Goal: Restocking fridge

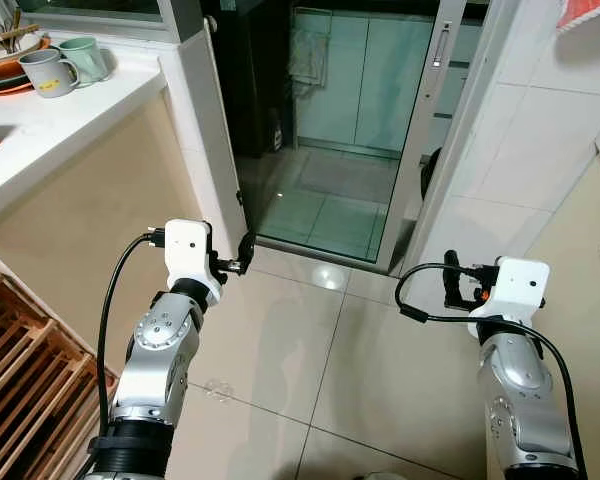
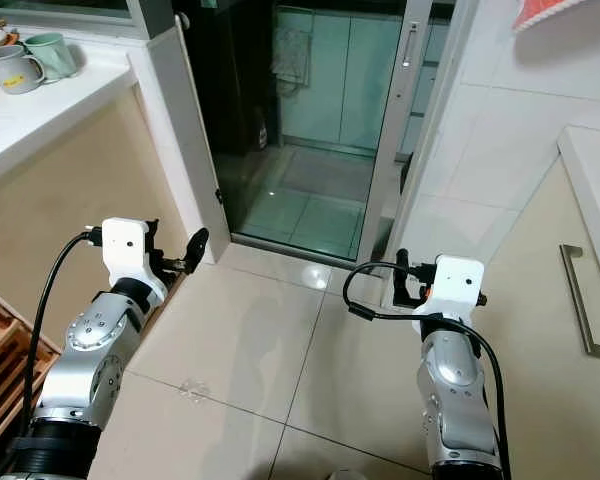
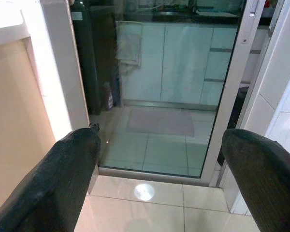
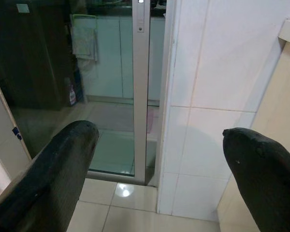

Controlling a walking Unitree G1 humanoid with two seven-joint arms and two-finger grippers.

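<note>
My left gripper [image 1: 246, 251] is held out low over the pale floor tiles, open, with nothing between its fingers [image 3: 63, 179]. My right gripper [image 1: 450, 281] is at about the same height to the right, also open and empty, its fingers [image 4: 63, 169] wide apart. Both point at a sliding glass door [image 1: 345, 140] with a metal frame [image 1: 428, 150] straight ahead. Behind the glass stand pale cabinets [image 3: 183, 63], a hanging towel [image 3: 128, 43] and a tall dark unit [image 3: 94, 63]; I cannot tell what it is.
A white counter [image 1: 70, 120] on the left carries two mugs [image 1: 48, 72] and stacked bowls [image 1: 5, 55]. A wooden slatted rack [image 1: 20, 385] stands low on the left. A beige cabinet with a bar handle [image 2: 583, 300] is close on the right. A tiled wall corner [image 4: 203, 96] adjoins the door frame.
</note>
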